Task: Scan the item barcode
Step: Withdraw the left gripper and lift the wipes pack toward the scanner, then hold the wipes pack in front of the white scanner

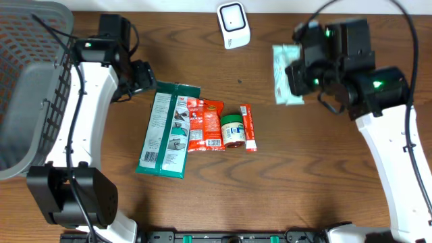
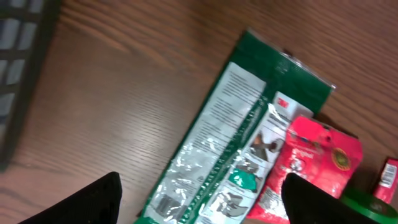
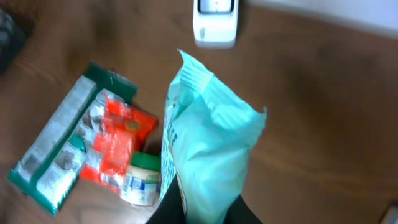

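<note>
My right gripper (image 3: 205, 216) is shut on a light teal pouch (image 3: 211, 143), which stands up from its fingers. From overhead the pouch (image 1: 283, 86) hangs at the back right, to the right of the white barcode scanner (image 1: 233, 25); the right gripper (image 1: 302, 73) is partly over it. The scanner (image 3: 214, 22) also shows at the top of the right wrist view. My left gripper (image 2: 202, 208) is open above the table, its dark fingers (image 2: 93, 200) spread to either side of a green and silver packet (image 2: 236, 143). In the overhead view the left gripper (image 1: 144, 77) sits just off the packet's (image 1: 167, 128) far left corner.
A red pouch (image 1: 204, 125), a small jar with a green lid (image 1: 233, 129) and a thin red stick pack (image 1: 248, 127) lie in a row right of the green packet. A grey mesh basket (image 1: 27, 81) fills the far left.
</note>
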Controlling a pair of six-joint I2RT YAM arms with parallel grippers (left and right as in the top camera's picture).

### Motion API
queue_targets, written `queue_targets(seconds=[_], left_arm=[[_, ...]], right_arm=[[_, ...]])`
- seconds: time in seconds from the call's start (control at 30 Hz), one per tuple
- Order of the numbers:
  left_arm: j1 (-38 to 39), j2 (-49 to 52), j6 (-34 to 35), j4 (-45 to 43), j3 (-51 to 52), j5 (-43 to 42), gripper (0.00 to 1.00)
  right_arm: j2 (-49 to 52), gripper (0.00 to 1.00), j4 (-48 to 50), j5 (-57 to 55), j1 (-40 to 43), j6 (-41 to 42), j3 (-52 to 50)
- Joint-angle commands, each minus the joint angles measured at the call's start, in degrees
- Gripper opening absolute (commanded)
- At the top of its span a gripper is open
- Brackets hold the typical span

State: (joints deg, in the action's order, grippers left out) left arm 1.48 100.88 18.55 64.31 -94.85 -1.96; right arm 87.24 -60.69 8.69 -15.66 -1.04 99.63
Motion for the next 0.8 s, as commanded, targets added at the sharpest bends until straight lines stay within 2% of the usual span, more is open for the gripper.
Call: queue_targets(seconds=[0.0, 0.17, 0.27, 0.5, 0.63, 0.77], left_arm=[[-0.5, -0.6, -1.1, 0.3, -0.6, 1.2, 0.83], [-0.5, -0.6, -1.2, 0.3, -0.6, 1.2, 0.84], [-0.5, -0.6, -1.1, 0.3, -0.6, 1.2, 0.83], [-0.5, -0.6, -1.1, 0.3, -0.6, 1.2, 0.84], [-0.5, -0.6, -1.1, 0.3, -0.6, 1.2, 0.84], [-0.5, -0.6, -1.1, 0.3, -0.6, 1.2, 0.84]], right_arm=[[6.4, 0.01, -3.2, -6.1, -2.2, 0.4, 12.7], [19.6, 0.01, -11.0, -13.0, -6.0, -2.1, 37.0], [25.4, 0.01, -10.6, -18.3, -7.9, -4.2, 44.1], [34.9, 0.01, 0.9, -24.7, -11.0, -12.2, 45.0], [41.0, 0.01, 10.0, -33.0, -12.5, -17.0, 45.0], [46.8, 0.01, 17.9, -36.5, -14.0, -27.1, 45.0]])
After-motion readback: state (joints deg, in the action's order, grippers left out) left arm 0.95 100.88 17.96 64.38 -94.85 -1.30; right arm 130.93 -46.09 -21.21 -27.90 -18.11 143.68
